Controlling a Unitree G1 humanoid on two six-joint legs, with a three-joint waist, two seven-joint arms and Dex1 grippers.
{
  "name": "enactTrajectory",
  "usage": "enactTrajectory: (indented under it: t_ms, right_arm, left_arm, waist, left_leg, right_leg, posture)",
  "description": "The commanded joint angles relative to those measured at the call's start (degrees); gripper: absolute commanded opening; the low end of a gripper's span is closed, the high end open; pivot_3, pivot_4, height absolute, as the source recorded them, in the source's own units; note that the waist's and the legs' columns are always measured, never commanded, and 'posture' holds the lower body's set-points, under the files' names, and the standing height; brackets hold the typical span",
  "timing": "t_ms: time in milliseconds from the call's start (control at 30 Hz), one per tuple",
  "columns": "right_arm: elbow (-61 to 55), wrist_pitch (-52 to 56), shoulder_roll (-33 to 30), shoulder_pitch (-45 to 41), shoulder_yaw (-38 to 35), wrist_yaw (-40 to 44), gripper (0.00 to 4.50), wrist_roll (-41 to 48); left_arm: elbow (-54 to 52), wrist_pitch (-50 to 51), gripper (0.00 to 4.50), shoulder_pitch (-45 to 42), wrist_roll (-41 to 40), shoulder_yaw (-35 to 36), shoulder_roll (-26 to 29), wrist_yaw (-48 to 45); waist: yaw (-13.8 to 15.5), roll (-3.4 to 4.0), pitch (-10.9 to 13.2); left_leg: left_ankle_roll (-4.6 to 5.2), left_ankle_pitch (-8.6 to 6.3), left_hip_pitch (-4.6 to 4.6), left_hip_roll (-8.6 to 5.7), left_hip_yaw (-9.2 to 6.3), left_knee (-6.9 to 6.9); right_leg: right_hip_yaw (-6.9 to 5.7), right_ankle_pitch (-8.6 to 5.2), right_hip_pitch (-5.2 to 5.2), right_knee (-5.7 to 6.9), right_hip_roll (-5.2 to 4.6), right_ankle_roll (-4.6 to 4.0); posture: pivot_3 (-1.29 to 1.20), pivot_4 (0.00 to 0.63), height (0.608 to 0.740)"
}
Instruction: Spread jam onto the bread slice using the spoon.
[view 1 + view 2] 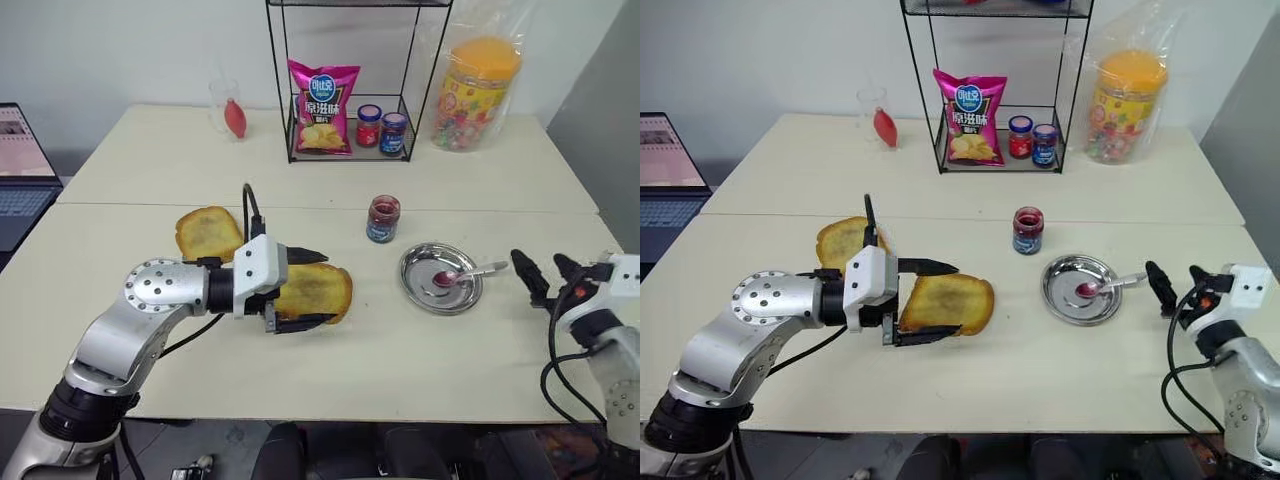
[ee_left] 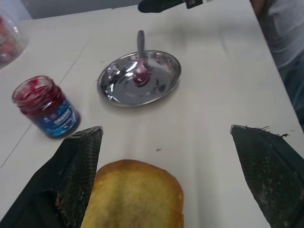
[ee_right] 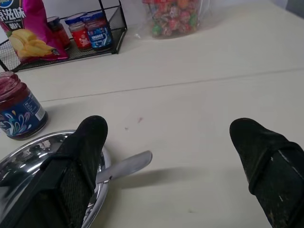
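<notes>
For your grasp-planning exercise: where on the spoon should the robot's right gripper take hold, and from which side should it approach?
Grip the spoon by its thin handle, which overhangs the steel dish's rim toward the open right gripper. Come from that side; the bowl lies smeared red inside the dish.

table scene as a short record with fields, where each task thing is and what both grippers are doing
bread slice: flat on the table, below the open fingers of the left gripper
spoon: bowl smeared red, lying in the steel dish, handle over the rim toward the right gripper
jam: open glass jar, upright, behind the dish
second slice: behind the left gripper
right gripper: open, holding nothing, beside the dish
</notes>
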Motion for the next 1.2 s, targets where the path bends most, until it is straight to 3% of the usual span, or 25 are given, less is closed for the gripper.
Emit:
enactTrajectory:
  t_ms: [33, 500, 667, 1167, 1200]
  right_arm:
    - [4.3, 0.6, 3.0, -3.2, 0.0, -2.0, 4.5, 3.4]
    - [10.9, 2.1, 5.8, -6.9, 0.5, -0.8, 4.5, 9.6]
    - [12.2, 2.2, 5.8, -7.8, 0.6, -0.6, 3.55, 11.2]
    - [14.8, 3.4, 5.4, -9.4, 0.6, 0.3, 0.07, 14.7]
    - [14.7, 3.6, 5.3, -9.4, 0.6, 0.2, 0.02, 15.1]
  left_arm:
    - [-1.7, 0.0, 4.49, -0.4, 0.1, -1.2, 0.0, -1.5]
    - [-2.1, 0.6, 4.49, -0.2, 0.8, -2.4, -0.5, -2.1]
    - [-1.1, 0.1, 4.5, -0.3, 1.4, -2.4, -0.8, -2.5]
    - [0.9, -2.2, 4.5, 1.5, 3.0, -1.4, -0.6, -3.2]
    - [1.0, -2.3, 4.5, 1.6, 3.2, -1.3, -0.6, -3.1]
  waist:
    - [-0.2, 0.01, 0.0]
    - [-0.3, 0.12, 0.1]
    - [-0.3, 0.12, 0.1]
    - [-0.4, 0.12, 0.1]
    - [-0.4, 0.13, 0.0]
  left_leg:
    - [0.0, 0.0, 0.03, 0.0, 0.01, 0.0]
    - [0.01, -0.01, -0.06, -0.01, 0.02, -0.03]
    - [0.01, -0.01, -0.05, 0.0, 0.02, -0.03]
    - [0.01, -0.01, -0.03, 0.0, 0.03, -0.03]
    - [0.01, -0.01, -0.02, 0.0, 0.03, -0.02]
  right_leg:
    - [0.01, 0.0, 0.02, 0.0, 0.0, -0.01]
    - [0.02, -0.01, -0.04, -0.04, 0.01, -0.02]
    - [0.02, -0.02, -0.04, -0.04, 0.01, -0.01]
    - [0.04, -0.01, -0.01, -0.04, 0.01, -0.01]
    - [0.03, -0.01, -0.01, -0.04, 0.01, -0.01]
  posture:
    - [0.0, 0.15, 0.74]
    - [0.0, 0.15, 0.74]
    - [0.0, 0.15, 0.74]
    - [0.0, 0.15, 0.74]
    - [0.0, 0.15, 0.74]
